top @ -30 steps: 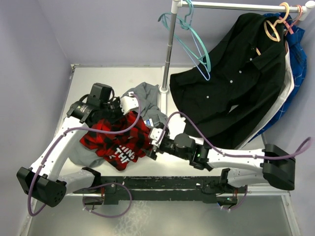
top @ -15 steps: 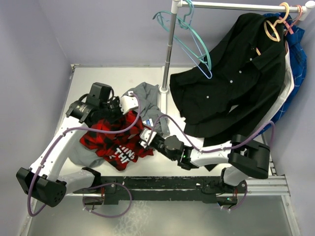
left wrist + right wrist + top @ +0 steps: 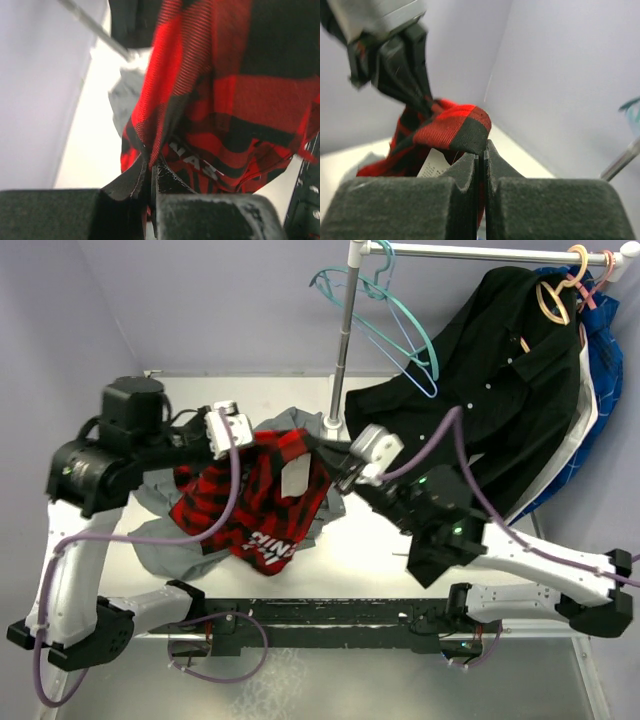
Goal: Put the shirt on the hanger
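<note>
- We have both grippers clamped on the shirt (image 3: 255, 505). The left gripper (image 3: 150, 167) pinches a fold, and the right gripper (image 3: 481, 150) bites a small corner. The cloth is strung between them and sags below.
- The right bite looks shallow, so pulling the grippers apart could tug the corner free.
- The hanger (image 3: 412, 370) hangs on the rail beyond the right gripper, well apart. The pole (image 3: 345, 350) stands near that gripper, and a swing could knock it.
- The sagging hem could drag the grey shirt (image 3: 160, 540) below the left gripper.
</note>
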Motion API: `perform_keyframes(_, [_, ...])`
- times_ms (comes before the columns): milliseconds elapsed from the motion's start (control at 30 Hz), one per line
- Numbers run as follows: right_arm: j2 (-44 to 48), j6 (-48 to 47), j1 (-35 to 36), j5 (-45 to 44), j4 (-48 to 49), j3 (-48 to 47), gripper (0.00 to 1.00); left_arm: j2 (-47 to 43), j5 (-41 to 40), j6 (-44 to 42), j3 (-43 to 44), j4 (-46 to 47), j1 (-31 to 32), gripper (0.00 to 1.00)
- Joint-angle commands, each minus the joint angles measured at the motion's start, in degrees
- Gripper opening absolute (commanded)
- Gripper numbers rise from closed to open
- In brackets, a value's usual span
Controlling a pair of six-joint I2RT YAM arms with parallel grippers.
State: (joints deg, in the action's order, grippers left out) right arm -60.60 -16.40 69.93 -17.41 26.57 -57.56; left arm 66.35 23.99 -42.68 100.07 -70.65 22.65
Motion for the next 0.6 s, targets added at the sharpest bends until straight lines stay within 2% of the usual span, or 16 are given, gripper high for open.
perform_keyframes(0, [0.67,2.60,0.38,3.34,-16.40,-20.31,0.00,1.90,11.82,-0.11,13.85,-6.44,0.29,0.07])
perform_keyframes(100, [-4.04,6.89,0.53,4.04,-28.11,-35.37,0.00,6.52,18.46,1.13,22.55,-9.68,0.31,0.08])
perform_keyframes(167, [-7.64,10.72,0.54,4.93,-37.42,-44.73,0.00,9.10,19.38,1.48,26.06,-10.36,0.35,0.08])
perform_keyframes(267, [-11.22,15.81,0.49,7.44,-49.03,-51.53,0.00,10.32,17.98,0.84,23.77,-8.36,0.42,0.08])
perform_keyframes(367, [-9.23,20.35,0.47,8.46,-52.28,-42.40,0.00,9.36,16.36,0.42,13.19,-3.26,1.12,0.07])
perform_keyframes(467, [-3.87,25.41,0.41,9.03,-47.45,-25.00,0.00,8.92,14.66,-0.19,-0.73,2.25,2.90,0.07])
perform_keyframes(567, [-0.91,31.10,0.35,11.05,-43.07,-11.31,0.00,10.74,13.21,-1.51,-9.96,5.48,4.92,0.06])
